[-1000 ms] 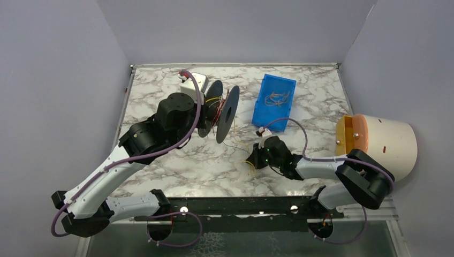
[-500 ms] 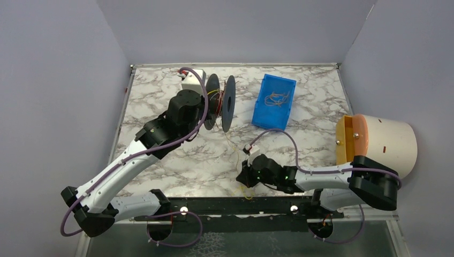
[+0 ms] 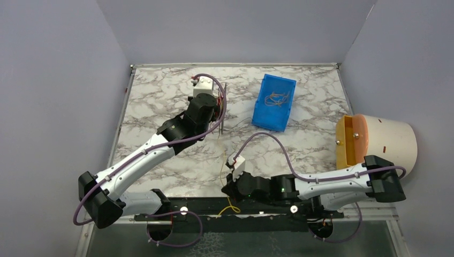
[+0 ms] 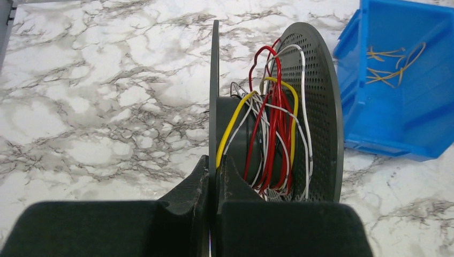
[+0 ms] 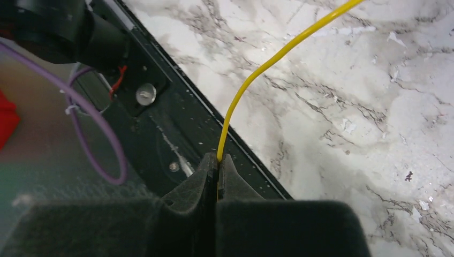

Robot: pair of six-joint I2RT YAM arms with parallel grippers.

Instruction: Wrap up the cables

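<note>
A black spool [image 4: 310, 107] is held in the air above the marble table, with red, white and yellow cables [image 4: 270, 134] wound loosely on its hub. My left gripper [image 4: 214, 163] is shut on the spool's near flange [image 4: 214, 80]; from above the spool [image 3: 220, 110] shows edge-on beside my left wrist. My right gripper [image 5: 217, 160] is shut on a yellow cable [image 5: 251, 80] that runs up and away across the table. From above, the right gripper [image 3: 227, 187] is at the table's near edge and the yellow cable [image 3: 222, 155] stretches from it toward the spool.
A blue bin [image 3: 274, 101] holding several yellow-orange wire pieces stands at the back right. A cream and orange cylinder [image 3: 377, 142] lies at the right edge. The black front rail [image 3: 214, 206] runs under the right gripper. Purple arm cables loop over both arms.
My right gripper has pulled the yellow cable left and toward the near edge. My left gripper has turned the spool edge-on to the top camera.
</note>
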